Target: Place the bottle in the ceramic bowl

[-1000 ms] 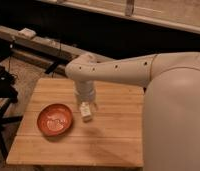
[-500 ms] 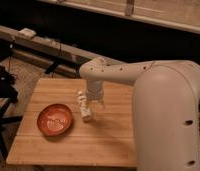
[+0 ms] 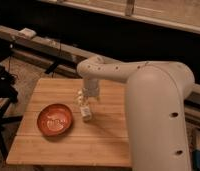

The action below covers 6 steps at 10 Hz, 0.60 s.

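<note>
The bottle (image 3: pixel 86 112), small and whitish with a pale label, lies on its side on the wooden table (image 3: pixel 108 145), just right of the ceramic bowl. The bowl (image 3: pixel 55 120) is shallow, round and orange-red, has a pale mark at its centre and holds nothing. My gripper (image 3: pixel 84 101) hangs from the white arm (image 3: pixel 113 71) directly over the bottle, at its top. I cannot tell whether it touches the bottle.
The arm's large white body (image 3: pixel 158 120) covers the table's right side. A dark stand (image 3: pixel 3 90) is off the table's left edge. A long rail with a small box (image 3: pixel 28 33) and cables runs behind the table.
The arm has swung and its wrist has shifted slightly left over the bottle. The bottle and bowl stay about where they were.
</note>
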Tool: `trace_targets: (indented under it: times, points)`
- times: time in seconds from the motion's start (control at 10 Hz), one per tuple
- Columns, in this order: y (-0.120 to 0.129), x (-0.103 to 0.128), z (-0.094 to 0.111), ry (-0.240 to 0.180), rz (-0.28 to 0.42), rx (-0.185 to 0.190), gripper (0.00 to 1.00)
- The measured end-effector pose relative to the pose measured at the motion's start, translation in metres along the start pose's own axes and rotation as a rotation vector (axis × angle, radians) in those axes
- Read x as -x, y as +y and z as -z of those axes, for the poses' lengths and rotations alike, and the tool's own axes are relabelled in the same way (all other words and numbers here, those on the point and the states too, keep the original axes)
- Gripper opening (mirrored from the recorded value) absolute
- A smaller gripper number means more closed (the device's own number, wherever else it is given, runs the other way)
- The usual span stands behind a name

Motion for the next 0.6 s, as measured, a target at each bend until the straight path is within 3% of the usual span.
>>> trace_targets:
  times: [0.6]
  points:
    - [0.019,0.023,-0.038,0.066,0.064,-0.005,0.65]
